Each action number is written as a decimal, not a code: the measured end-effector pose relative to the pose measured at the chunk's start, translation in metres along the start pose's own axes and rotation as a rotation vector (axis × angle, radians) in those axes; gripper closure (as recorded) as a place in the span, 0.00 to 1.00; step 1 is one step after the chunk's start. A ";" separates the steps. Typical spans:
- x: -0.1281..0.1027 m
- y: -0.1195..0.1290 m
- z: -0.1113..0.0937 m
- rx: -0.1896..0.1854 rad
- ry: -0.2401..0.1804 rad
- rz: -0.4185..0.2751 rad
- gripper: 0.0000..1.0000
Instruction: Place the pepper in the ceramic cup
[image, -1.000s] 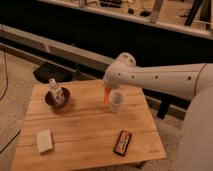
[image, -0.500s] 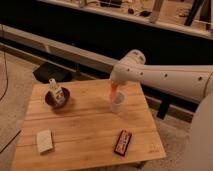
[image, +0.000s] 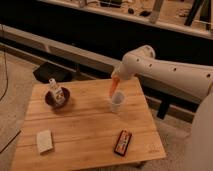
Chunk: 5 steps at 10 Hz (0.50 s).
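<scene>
Camera view
Table (image: 85, 125): a low wooden top that fills the lower left and centre of the frame, seen from above and at an angle.
Arm (image: 165, 72): white, comes in from the right edge and bends down toward the far right part of the table.
Gripper (image: 116, 77): at the arm's end, just right of frame centre, above the cup and pointing down. It is clamped on the upper end of the pepper, though the wrist partly hides the jaws.
Pepper (image: 113, 87): orange-red and slim, hanging nearly upright from the gripper with a slight lean. Its lower tip is at the cup's mouth; I cannot tell whether the tip is already inside the rim.
Cup (image: 116, 103): small, white, upright, at the table's far right part, directly below the pepper.
Bowl (image: 49, 101): dark brown, at the table's far left, well apart from the cup.
Bottle (image: 55, 91): small, pale, standing in the bowl.
Pad (image: 44, 141): whitish square lying flat near the table's front left corner.
Packet (image: 122, 142): dark, oblong, lying flat near the front right edge, below the cup in the frame.
Box (image: 52, 72): black, on the floor beyond the table's far left edge.
</scene>
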 end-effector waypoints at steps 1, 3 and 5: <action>-0.006 -0.005 -0.001 0.014 -0.018 -0.030 0.94; -0.012 -0.009 -0.002 0.035 -0.046 -0.089 0.94; -0.009 -0.007 -0.003 0.041 -0.053 -0.118 0.94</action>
